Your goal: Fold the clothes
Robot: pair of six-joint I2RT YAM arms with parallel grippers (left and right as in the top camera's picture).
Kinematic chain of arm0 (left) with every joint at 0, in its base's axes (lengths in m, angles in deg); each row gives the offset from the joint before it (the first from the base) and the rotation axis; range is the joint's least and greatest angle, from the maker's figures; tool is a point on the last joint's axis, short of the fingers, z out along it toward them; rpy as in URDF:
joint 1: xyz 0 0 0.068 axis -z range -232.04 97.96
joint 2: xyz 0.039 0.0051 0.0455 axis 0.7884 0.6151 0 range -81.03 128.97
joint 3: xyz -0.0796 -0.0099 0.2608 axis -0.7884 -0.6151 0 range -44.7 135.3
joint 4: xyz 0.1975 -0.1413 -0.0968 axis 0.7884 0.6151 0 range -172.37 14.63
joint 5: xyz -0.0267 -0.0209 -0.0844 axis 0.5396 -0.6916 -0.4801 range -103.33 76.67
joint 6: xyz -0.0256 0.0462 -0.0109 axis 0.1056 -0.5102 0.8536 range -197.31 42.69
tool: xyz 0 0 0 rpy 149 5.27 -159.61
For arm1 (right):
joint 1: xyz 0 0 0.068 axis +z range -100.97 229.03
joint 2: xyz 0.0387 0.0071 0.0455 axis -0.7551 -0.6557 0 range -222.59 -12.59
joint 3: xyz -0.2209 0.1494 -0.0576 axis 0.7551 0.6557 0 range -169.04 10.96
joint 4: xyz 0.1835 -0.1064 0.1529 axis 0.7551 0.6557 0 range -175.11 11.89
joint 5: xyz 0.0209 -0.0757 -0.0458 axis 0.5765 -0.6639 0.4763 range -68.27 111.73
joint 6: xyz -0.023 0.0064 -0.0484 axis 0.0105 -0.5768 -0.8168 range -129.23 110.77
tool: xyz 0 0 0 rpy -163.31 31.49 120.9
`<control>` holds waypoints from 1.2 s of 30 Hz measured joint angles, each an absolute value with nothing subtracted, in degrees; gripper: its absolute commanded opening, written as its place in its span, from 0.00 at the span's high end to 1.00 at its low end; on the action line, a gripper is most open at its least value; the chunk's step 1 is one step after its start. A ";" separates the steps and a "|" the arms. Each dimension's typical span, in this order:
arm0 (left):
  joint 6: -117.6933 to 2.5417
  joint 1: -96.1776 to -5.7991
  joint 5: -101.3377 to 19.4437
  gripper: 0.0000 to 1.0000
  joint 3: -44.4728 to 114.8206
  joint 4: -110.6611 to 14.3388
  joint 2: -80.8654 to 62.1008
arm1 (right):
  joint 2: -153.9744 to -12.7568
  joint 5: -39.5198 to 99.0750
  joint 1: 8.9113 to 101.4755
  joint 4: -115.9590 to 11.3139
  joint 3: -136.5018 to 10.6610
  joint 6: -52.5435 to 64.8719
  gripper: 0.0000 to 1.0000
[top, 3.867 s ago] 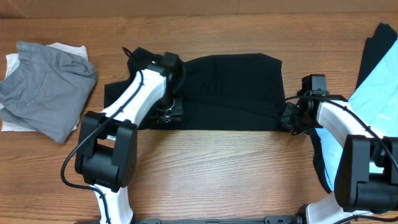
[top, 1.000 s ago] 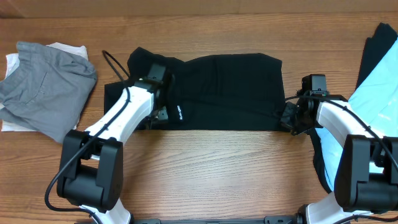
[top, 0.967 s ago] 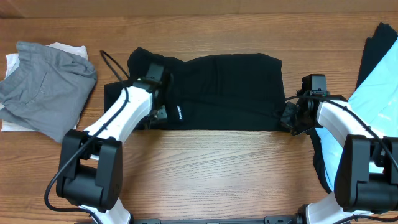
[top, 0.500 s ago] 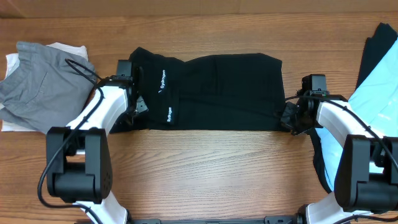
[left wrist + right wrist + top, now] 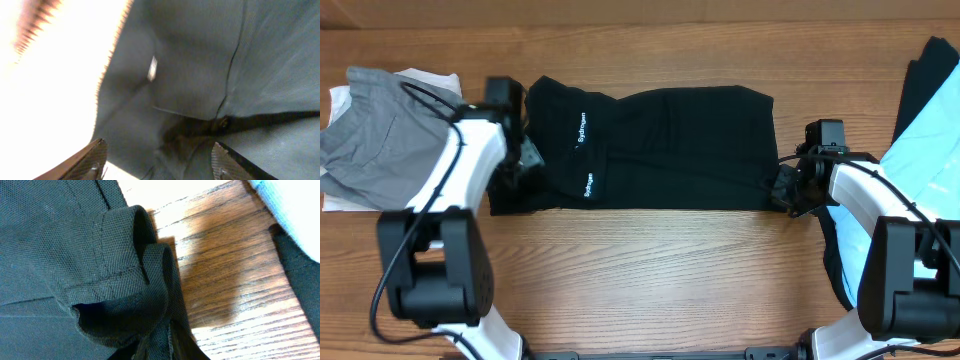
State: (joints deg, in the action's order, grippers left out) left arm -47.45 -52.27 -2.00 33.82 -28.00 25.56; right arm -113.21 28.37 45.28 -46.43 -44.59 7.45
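Shifting leftward: left hand (image 5: 527, 162), fingers (image 5: 94, 156) apart, now at left edge of the black T-shirt (image 5: 670, 150), uncovering white logo text (image 5: 582, 130). Right hand (image 5: 786, 190) clamped on its right hem. Shirt flat on counter (image 5: 650, 270); side fold apparently laid.

From overhead the light is even and soft, falling from above. The table (image 5: 650, 280) shows warm grain without glare, and only a thin, faint shadow lies along the near edge of the black shirt (image 5: 670, 150). The shirt is so dark that its folds barely register.

The left wrist view is soft and washed out. There the black shirt (image 5: 200, 75) reads grey-green, and everything left of it burns out to plain white.

The right wrist view is sharp and shows the weave of the black shirt (image 5: 60, 255) crisply. Right of the shirt a dark shadow falls on the table (image 5: 235, 295), glare whitens the wood below that shadow, and the pale cloth (image 5: 295, 210) beyond is overexposed.
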 measured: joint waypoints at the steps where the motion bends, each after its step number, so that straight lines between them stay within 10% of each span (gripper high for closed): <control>1: -47.49 -52.66 -2.11 0.24 34.82 -26.80 24.59 | -113.21 28.37 45.26 -46.43 -44.59 7.43 0.82; 18: -47.49 -50.37 -10.28 0.28 28.38 -20.89 21.99 | -113.21 28.37 45.28 -46.26 -44.62 7.26 0.82; 31: -48.06 -48.29 -9.21 0.68 21.91 -33.40 21.99 | -113.32 28.37 45.26 -45.45 -44.90 7.24 0.82; 36: -47.88 -48.29 -6.02 0.58 20.68 -36.68 21.99 | -113.32 28.41 45.26 -45.40 -44.92 7.24 0.82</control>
